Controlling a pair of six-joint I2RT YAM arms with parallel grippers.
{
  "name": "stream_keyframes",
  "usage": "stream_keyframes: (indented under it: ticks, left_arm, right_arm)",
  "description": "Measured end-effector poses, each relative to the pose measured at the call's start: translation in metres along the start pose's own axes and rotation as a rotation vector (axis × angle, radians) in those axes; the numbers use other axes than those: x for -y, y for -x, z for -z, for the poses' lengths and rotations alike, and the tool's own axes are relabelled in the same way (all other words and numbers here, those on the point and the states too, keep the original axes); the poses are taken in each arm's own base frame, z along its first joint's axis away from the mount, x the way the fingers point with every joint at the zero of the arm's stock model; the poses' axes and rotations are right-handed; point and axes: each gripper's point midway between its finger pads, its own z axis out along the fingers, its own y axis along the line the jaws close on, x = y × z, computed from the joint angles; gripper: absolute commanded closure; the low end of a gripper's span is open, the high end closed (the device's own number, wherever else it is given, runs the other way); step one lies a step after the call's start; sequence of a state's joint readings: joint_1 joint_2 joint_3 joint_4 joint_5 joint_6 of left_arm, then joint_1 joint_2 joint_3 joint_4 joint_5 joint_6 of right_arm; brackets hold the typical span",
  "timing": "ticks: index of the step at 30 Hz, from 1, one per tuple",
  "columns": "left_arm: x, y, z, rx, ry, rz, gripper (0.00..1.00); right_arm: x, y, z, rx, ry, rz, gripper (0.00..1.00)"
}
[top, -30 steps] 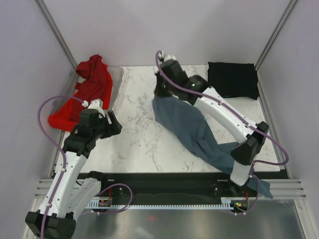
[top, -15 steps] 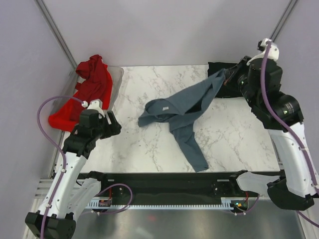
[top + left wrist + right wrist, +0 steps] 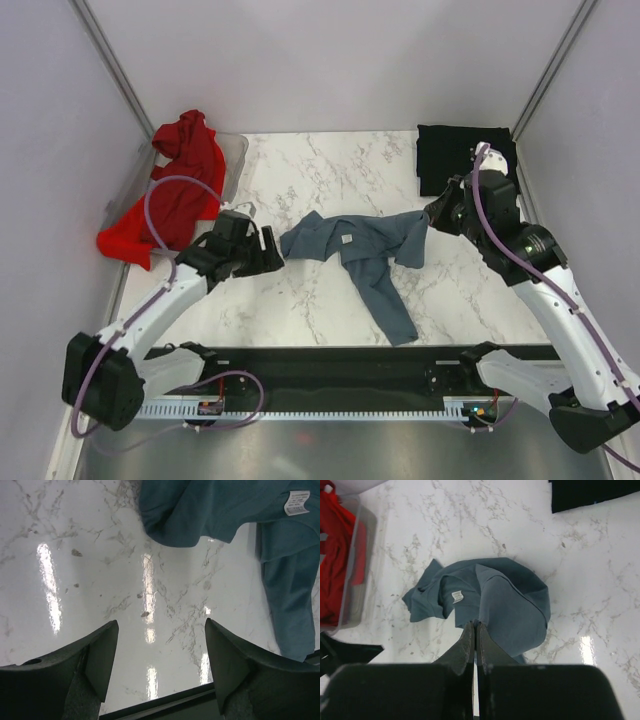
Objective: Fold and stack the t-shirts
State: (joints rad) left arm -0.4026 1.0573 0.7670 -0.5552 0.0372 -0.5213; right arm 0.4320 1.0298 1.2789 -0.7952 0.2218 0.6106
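We see the blue shirt (image 3: 375,240) crumpled mid-table (image 3: 300,180), long axis running left to right, label (image 3: 345,238) up, one part trailing toward the near edge. The right gripper (image 3: 437,213), fingers pressed together, pinches its right end. The left gripper (image 3: 272,250), fingers spread, hovers just beside the left end. The red shirt (image 3: 185,175) drapes the bin (image 3: 235,150); the black shirt (image 3: 465,160) lies far right.

— Walled in how?
— Closed on three sides by pale lilac panels (image 3: 340,60), braced by grey metal posts (image 3: 108,62) at the far corners.
— And underneath?
— Floored with a glossy white veined tabletop (image 3: 300,290), streaked with glare (image 3: 50,590), edged nearside by a black strip (image 3: 340,365) and metal rail (image 3: 340,410).
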Motion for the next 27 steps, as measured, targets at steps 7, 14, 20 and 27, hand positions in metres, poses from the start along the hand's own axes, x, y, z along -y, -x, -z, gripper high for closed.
stream_keyframes:
  ticks: [7, 14, 20, 27]
  left_arm:
    - [0.005, -0.012, -0.077, -0.101, 0.047, 0.059, 0.25]
    - [0.022, 0.015, -0.138, -0.074, 0.029, 0.068, 0.30]
    - [0.033, 0.028, -0.159, -0.045, 0.005, 0.073, 0.98]
    - [0.051, 0.063, -0.124, 0.001, -0.002, 0.061, 0.98]
  right_arm:
    - [-0.008, -0.004, 0.015, 0.014, 0.096, -0.010, 1.00]
    - [-0.005, -0.016, 0.020, -0.003, 0.121, 0.005, 1.00]
    - [0.002, -0.031, 0.017, -0.033, 0.114, 0.022, 1.00]
    - [0.002, -0.026, 0.022, -0.039, 0.108, 0.048, 1.00]
